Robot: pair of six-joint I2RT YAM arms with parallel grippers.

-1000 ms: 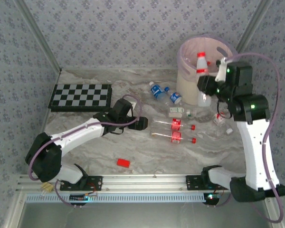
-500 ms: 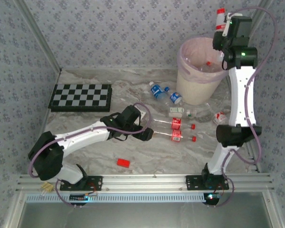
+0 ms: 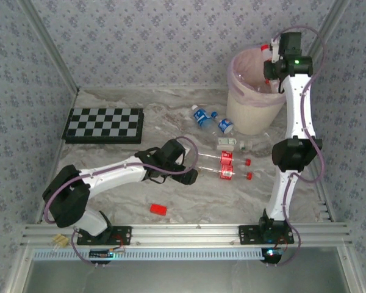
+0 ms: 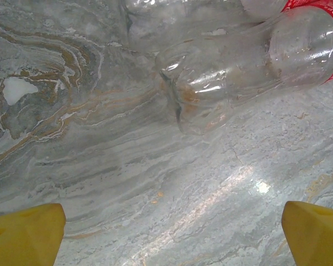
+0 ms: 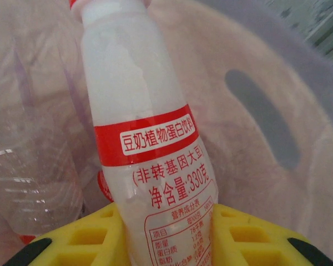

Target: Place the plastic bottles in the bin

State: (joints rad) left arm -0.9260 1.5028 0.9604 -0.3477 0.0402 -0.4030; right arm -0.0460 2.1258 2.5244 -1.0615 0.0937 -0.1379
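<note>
**One bottle over the bin, the next one lined up**

The right gripper (image 5: 165, 238) is clamped on a white bottle (image 5: 139, 138). Its yellow fingers (image 5: 250, 235) press either side of the lower body, just under the red label band, and the cap end points away from the wrist. Seen from above, the bottle hangs at the rim of the bin (image 3: 247, 119), over the pink liner, and there's a clear one lying inside beside it.

Down on the table (image 3: 110, 189), the left gripper (image 4: 169, 238) is spread wide with nothing between its tips, low over the marble. The base of a clear bottle (image 4: 227, 72) with a red label lies just ahead of it, on its side. A second one lies right behind; touching or only close, I can't tell. Further off, two blue-labelled bottles (image 3: 200, 116) lie near the foot of the bin.

These look empty to me, so I'd expect them to be very light, thin-walled and easy to dent. They'd also be slick and ready to roll away if nudged from one side. My guess is the safest hold is square across the middle, on the label, where the wall is straight. The rounded base or tapering neck could squirt out of a pinch. A gentle squeeze should do.
</note>
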